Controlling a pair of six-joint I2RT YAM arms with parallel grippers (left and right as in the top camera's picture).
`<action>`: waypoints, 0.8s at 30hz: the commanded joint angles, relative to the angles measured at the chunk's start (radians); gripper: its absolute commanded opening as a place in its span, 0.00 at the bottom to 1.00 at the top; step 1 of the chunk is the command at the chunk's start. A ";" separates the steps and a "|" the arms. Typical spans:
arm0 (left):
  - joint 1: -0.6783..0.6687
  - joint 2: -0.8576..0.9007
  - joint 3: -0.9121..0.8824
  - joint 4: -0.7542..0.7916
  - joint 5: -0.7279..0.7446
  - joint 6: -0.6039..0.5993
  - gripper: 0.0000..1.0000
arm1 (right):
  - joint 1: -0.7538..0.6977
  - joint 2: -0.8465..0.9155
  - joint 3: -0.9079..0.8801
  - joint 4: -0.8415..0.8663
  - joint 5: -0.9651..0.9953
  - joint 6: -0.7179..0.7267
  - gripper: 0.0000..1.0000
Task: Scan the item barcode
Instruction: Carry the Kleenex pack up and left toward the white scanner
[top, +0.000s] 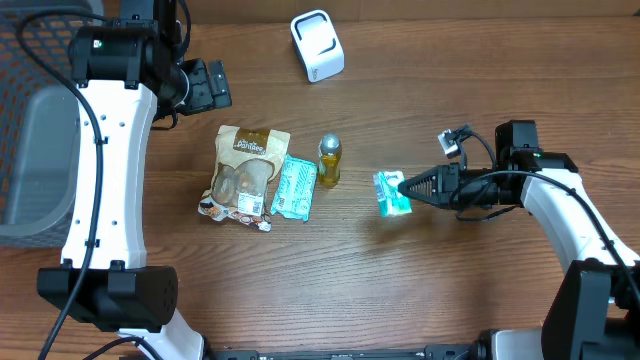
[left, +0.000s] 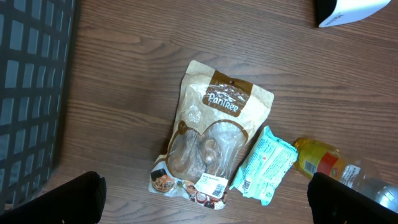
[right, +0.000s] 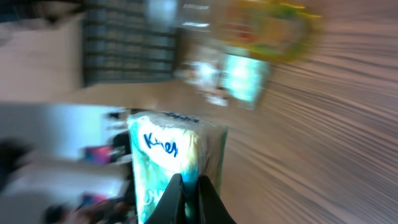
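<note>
A green-and-white tissue pack hangs lifted over the table right of centre, with my right gripper shut on its edge. The blurred right wrist view shows the pack pinched between the closed fingertips of the right gripper. No barcode on it is legible. The white scanner stands at the back centre, well away from the pack. My left gripper hovers at the back left, open and empty. Seen from the left wrist, the left gripper has its fingers spread wide above the other items.
A brown PanTree snack bag, a teal packet and a small yellow bottle lie side by side mid-table. A grey mesh basket sits at the left edge.
</note>
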 joint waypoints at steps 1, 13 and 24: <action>-0.006 0.002 0.015 0.004 0.005 0.011 1.00 | 0.014 -0.010 0.003 0.023 0.448 0.215 0.04; -0.006 0.002 0.015 0.004 0.005 0.011 1.00 | 0.204 -0.010 0.303 -0.093 0.797 0.368 0.04; -0.006 0.002 0.015 0.003 0.005 0.011 0.99 | 0.375 0.092 1.032 -0.444 1.100 0.416 0.04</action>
